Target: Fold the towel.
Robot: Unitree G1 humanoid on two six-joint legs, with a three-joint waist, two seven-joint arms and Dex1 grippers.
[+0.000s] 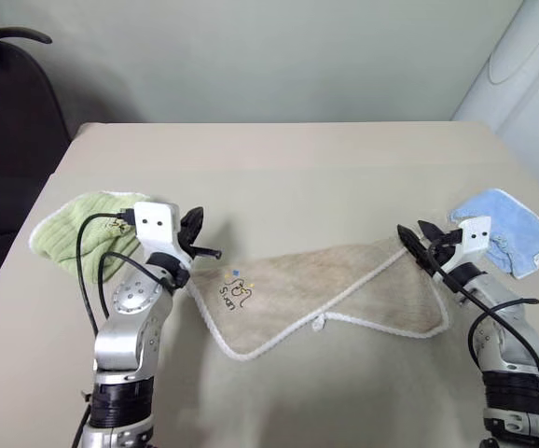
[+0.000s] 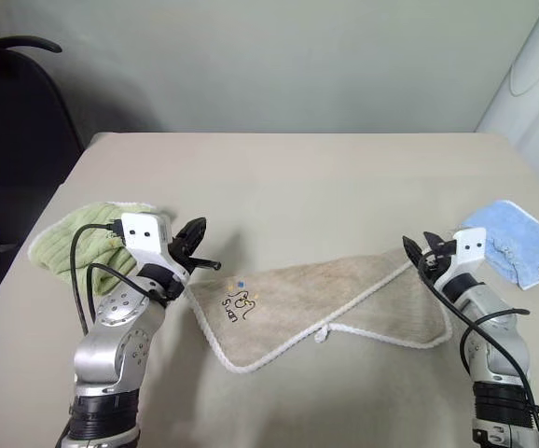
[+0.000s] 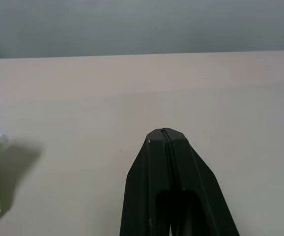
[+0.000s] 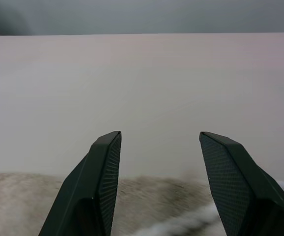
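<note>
The beige towel [image 1: 325,294] lies across the middle of the table, loosely folded, with white piped edging, a small white loop at its near edge and an embroidered cartoon mark near its left end. My left gripper [image 1: 206,245] hovers just above the towel's left corner, shut, with nothing between its fingers [image 3: 165,132]. At the towel's right corner my right gripper [image 1: 419,238] stands open. Its two fingers point level across the table, and the towel's edge [image 4: 147,196] lies under and between them without being pinched.
A ribbed light-green cloth [image 1: 83,229] lies bunched at the table's left edge, beside my left arm. A light-blue cloth [image 1: 507,224] lies at the right edge, beside my right hand. A dark chair [image 1: 8,112] stands off the table's left side. The beige table [image 1: 279,168] stretches bare beyond the towel.
</note>
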